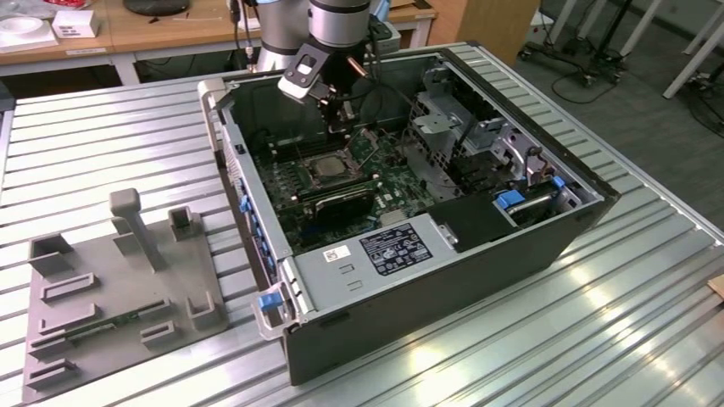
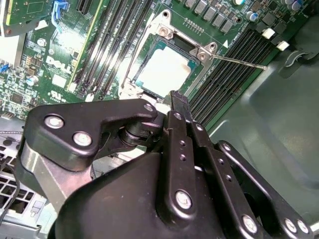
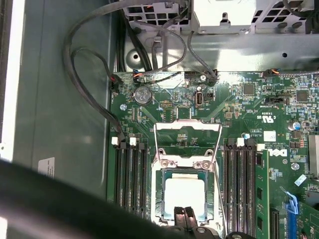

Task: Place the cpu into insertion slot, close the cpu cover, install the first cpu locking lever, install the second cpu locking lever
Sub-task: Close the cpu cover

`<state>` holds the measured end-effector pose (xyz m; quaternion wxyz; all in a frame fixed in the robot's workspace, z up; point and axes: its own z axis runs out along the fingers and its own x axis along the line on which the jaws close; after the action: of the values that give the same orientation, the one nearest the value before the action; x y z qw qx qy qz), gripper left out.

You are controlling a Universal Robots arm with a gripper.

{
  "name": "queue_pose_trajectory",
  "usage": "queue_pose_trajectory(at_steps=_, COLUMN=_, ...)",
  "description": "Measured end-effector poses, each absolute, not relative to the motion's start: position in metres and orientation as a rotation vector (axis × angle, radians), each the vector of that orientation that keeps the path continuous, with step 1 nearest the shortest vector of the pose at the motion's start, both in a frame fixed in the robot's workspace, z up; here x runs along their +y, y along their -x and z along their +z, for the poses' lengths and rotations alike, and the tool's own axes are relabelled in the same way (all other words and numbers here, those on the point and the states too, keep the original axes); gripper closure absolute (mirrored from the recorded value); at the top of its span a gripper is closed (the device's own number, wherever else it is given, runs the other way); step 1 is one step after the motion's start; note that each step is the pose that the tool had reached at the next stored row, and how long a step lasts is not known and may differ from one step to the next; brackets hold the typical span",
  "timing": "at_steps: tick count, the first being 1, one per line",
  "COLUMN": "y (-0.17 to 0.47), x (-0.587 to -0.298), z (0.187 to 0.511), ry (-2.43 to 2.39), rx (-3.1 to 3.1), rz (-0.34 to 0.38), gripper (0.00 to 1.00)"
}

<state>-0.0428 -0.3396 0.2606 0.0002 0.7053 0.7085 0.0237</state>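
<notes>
Tool is narrow, closed on nothing, poised over one edge of the cpu cover. Cover stands open at one side of the cpu, seated in the insertion slot mid-motherboard. Locking lever projects sideways, apparently unlatched.

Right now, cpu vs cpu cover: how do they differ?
The cpu is a solid pale square; the cpu cover is a silvery metal frame with a cut-out centre. The cpu is smaller and sits in the socket; the cpu cover stands open beside it. Both are square, but only the cpu appears to lie flat.
</notes>
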Motion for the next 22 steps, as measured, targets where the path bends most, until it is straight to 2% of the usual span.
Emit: queue_pose_trajectory(at_steps=22, y=0.025, x=-0.34, z=0.261, ry=-2.215, rx=2.226, rz=0.075, gripper=0.89)
